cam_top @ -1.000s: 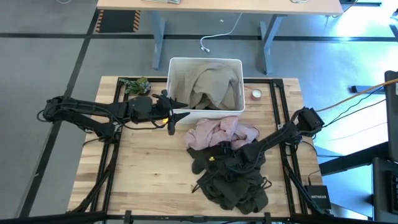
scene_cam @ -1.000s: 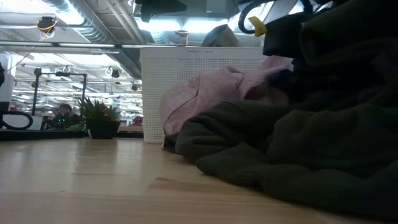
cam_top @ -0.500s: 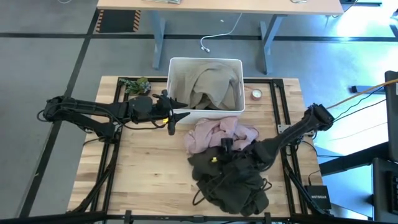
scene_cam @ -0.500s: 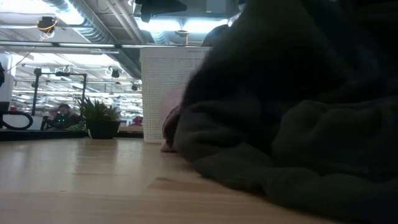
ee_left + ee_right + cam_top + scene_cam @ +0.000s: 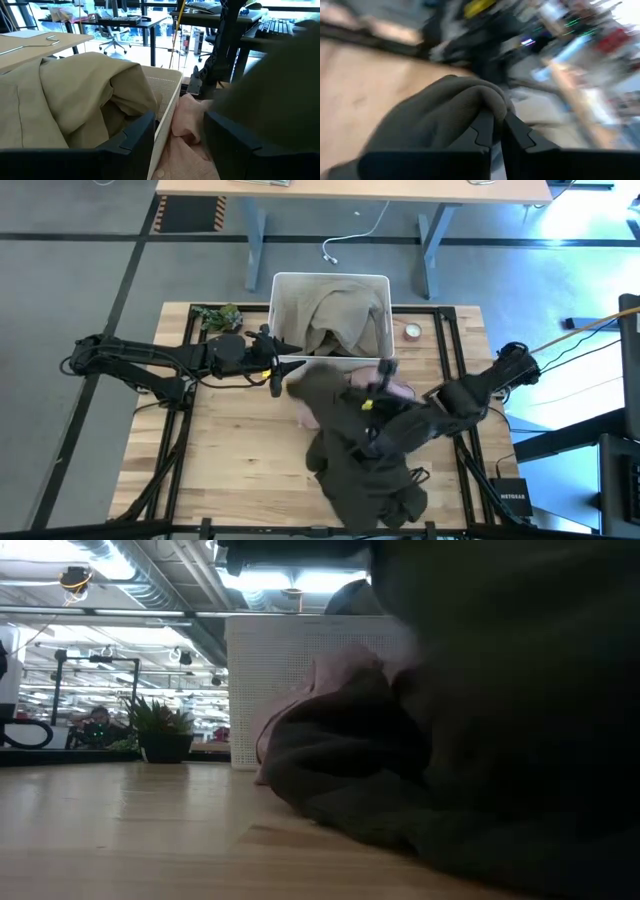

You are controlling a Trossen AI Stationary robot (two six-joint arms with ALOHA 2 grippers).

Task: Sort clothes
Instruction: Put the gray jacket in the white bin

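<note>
My right gripper [image 5: 377, 393] is shut on a dark olive garment [image 5: 345, 440] and holds it up over the clothes pile at the table's middle right. The garment also fills the right of the low view [image 5: 500, 740]. A pale pink garment [image 5: 402, 391] lies under it, mostly hidden, and also shows in the left wrist view [image 5: 187, 125]. A beige khaki garment [image 5: 340, 320] lies in the white bin [image 5: 279, 290]. My left gripper [image 5: 277, 377] is open at the bin's near left corner, its fingers on either side of the bin's near wall [image 5: 167, 120]. My right gripper pinches a bunched fold of the olive garment [image 5: 470, 102] between its two fingers [image 5: 482, 125], several layers thick. The held part is lifted. The rest hangs slack below and lies on the pile and the table [image 5: 370, 490].
A small green mottled lump [image 5: 218, 316] lies at the far left corner. A small candle [image 5: 411, 332] sits right of the bin. More dark cloth [image 5: 400, 505] lies at the near edge. The wood between the left arm and the pile is bare [image 5: 240, 450].
My right gripper has gone up and toward the bin with the olive garment, staying shut. The garment's held part has been lifted off the pile and now drapes over most of the pink garment; its lower part stays on the table.
</note>
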